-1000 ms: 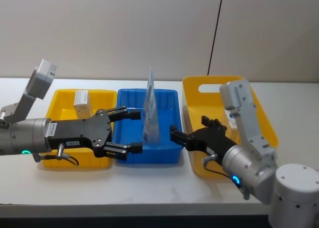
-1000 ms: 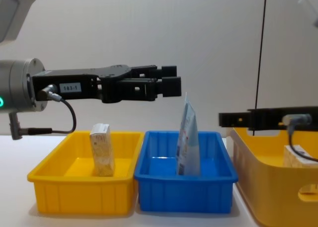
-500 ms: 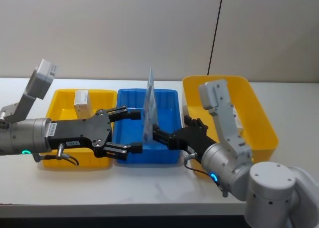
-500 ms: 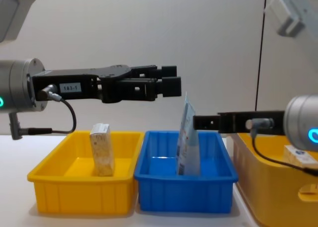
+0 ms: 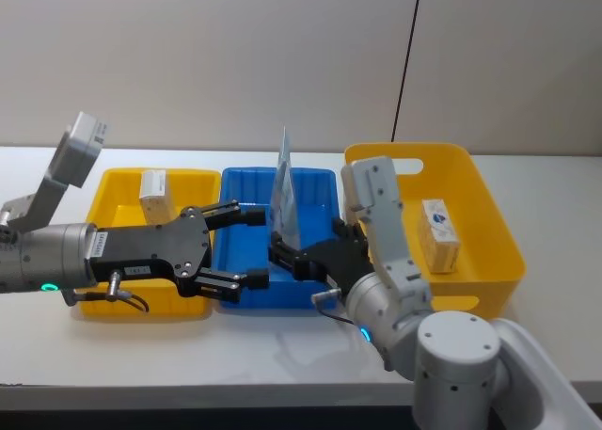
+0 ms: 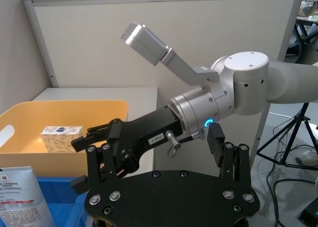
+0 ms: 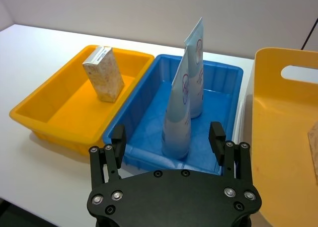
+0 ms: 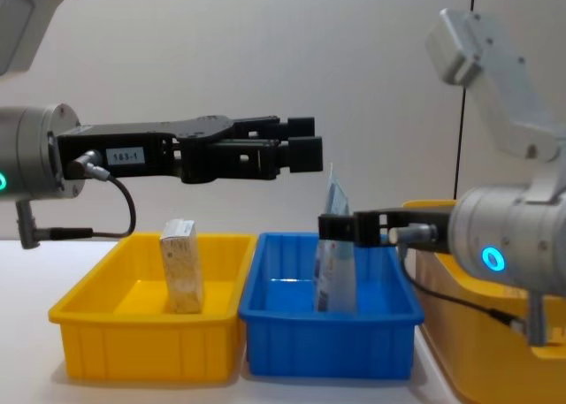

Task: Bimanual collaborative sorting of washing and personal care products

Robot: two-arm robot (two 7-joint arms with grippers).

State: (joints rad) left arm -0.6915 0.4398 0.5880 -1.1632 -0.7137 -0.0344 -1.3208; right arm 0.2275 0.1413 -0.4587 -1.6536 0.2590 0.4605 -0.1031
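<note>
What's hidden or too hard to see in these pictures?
- Print on the light-blue pouches: too small, right wrist view.
- Second pouch, chest view: hidden behind the front pouch.
- Whitish pack in the large yellow bin: lettering too small, head view.
- Right gripper, chest view: edge-on, finger gap unreadable there.

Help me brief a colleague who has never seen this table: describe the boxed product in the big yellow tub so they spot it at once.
Look at the large yellow handled tub at the table's right end, right of the blue bin. Lying on its floor near the middle is a small tan speckled box with a white top and blue oval logo. It lies flat and alone, whereas the similar box in the left yellow bin stands upright.
</note>
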